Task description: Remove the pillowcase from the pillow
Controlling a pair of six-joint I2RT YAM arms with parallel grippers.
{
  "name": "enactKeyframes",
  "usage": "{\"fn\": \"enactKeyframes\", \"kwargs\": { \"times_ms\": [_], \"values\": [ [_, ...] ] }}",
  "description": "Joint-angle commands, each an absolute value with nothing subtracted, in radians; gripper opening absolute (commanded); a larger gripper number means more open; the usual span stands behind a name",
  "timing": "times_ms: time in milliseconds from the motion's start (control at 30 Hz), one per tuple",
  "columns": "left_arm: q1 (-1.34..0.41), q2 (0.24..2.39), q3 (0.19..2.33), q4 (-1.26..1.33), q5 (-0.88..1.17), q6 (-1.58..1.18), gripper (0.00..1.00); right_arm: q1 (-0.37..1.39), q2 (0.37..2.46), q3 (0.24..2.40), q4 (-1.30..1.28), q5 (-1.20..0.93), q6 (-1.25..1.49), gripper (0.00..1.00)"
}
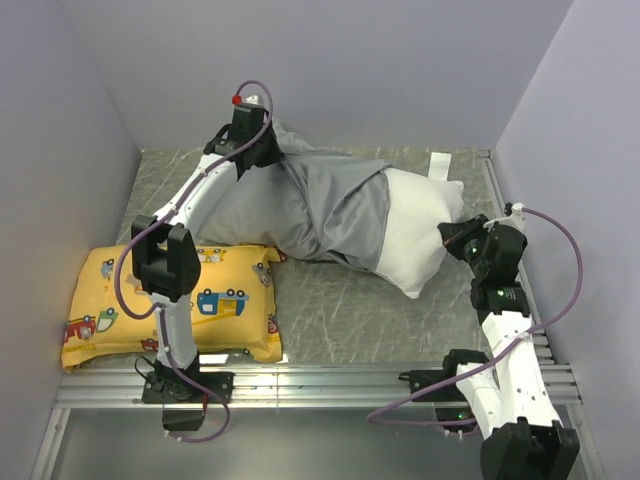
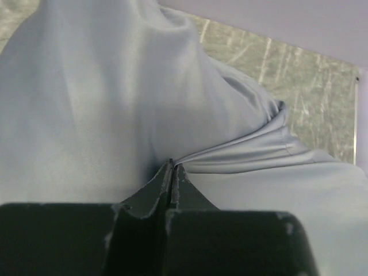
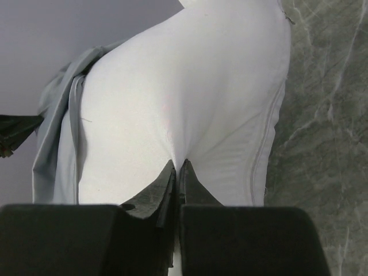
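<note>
The grey pillowcase (image 1: 310, 205) covers the left part of the white pillow (image 1: 420, 225), whose right end sticks out bare. My left gripper (image 1: 262, 150) is at the far left end, shut on a pinch of the grey pillowcase (image 2: 115, 103); its jaws (image 2: 172, 165) meet on a fold. My right gripper (image 1: 452, 238) is at the pillow's bare right end, shut on a pinch of the white pillow (image 3: 190, 86), jaws (image 3: 179, 164) closed on its fabric. The bunched pillowcase edge (image 3: 57, 126) shows at left in the right wrist view.
A yellow cartoon-vehicle print pillow (image 1: 175, 305) lies at the near left by the left arm's base. Grey walls close in the back and both sides. A metal rail (image 1: 330, 380) runs along the near edge. A white strip (image 1: 440, 163) lies at the back right.
</note>
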State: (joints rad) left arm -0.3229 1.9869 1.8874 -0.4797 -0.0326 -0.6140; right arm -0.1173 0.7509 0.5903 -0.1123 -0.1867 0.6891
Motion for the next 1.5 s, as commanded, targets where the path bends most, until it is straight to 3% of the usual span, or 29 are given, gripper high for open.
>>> {"fn": "enactKeyframes", "kwargs": {
  "times_ms": [0, 33, 67, 133, 167, 233, 267, 333, 400, 500, 600, 833, 1000, 1300, 1400, 1467],
  "values": [
    [-0.227, 1.959, 1.924, -0.356, -0.141, -0.548, 0.04, -0.187, 0.788, 0.667, -0.14, -0.07, 0.618, 0.0],
    [-0.263, 1.948, 1.896, -0.345, -0.137, -0.529, 0.09, -0.186, 0.807, 0.684, -0.14, -0.089, 0.611, 0.0],
    [-0.282, 1.933, 1.878, -0.309, -0.132, -0.519, 0.25, -0.186, 0.839, 0.692, -0.143, -0.103, 0.607, 0.0],
    [-0.33, 1.878, 1.821, -0.284, -0.143, -0.508, 0.46, -0.186, 0.85, 0.687, -0.13, -0.109, 0.597, 0.0],
    [-0.342, 1.831, 1.8, -0.258, -0.144, -0.511, 0.63, -0.186, 0.851, 0.684, -0.127, -0.104, 0.592, 0.0],
    [-0.368, 1.777, 1.722, -0.23, -0.137, -0.52, 0.74, -0.184, 0.853, 0.683, -0.132, -0.098, 0.581, 0.0],
    [-0.379, 1.744, 1.692, -0.216, -0.138, -0.522, 0.8, -0.184, 0.853, 0.68, -0.132, -0.098, 0.577, 0.06],
    [-0.423, 1.649, 1.593, -0.189, -0.158, -0.538, 0.83, -0.181, 0.85, 0.68, -0.133, -0.092, 0.569, 0.19],
    [-0.46, 1.55, 1.516, -0.167, -0.161, -0.551, 0.84, -0.17, 0.847, 0.68, -0.13, -0.089, 0.568, 0.35],
    [-0.563, 1.442, 1.355, -0.117, -0.184, -0.584, 0.84, -0.138, 0.851, 0.693, -0.14, -0.071, 0.557, 0.51],
    [-0.675, 1.39, 1.237, -0.112, -0.236, -0.617, 0.83, -0.106, 0.85, 0.716, -0.161, -0.038, 0.543, 0.59],
    [-0.857, 1.365, 1.004, -0.06, -0.325, -0.663, 0.83, 0.122, 0.788, 0.82, -0.291, 0.152, 0.466, 0.68],
    [-0.865, 1.426, 0.963, -0.023, -0.359, -0.669, 0.86, 0.276, 0.792, 0.836, -0.362, 0.228, 0.42, 0.7],
    [-0.879, 1.542, 0.94, 0.078, -0.325, -0.65, 0.82, 0.359, 0.721, 0.736, -0.367, 0.284, 0.437, 0.72],
    [-0.879, 1.58, 0.954, 0.083, -0.336, -0.644, 0.72, 0.382, 0.718, 0.739, -0.377, 0.287, 0.43, 0.72],
    [-0.879, 1.595, 0.962, 0.069, -0.359, -0.644, 0.53, 0.408, 0.718, 0.745, -0.405, 0.304, 0.426, 0.72]
  ]
}}
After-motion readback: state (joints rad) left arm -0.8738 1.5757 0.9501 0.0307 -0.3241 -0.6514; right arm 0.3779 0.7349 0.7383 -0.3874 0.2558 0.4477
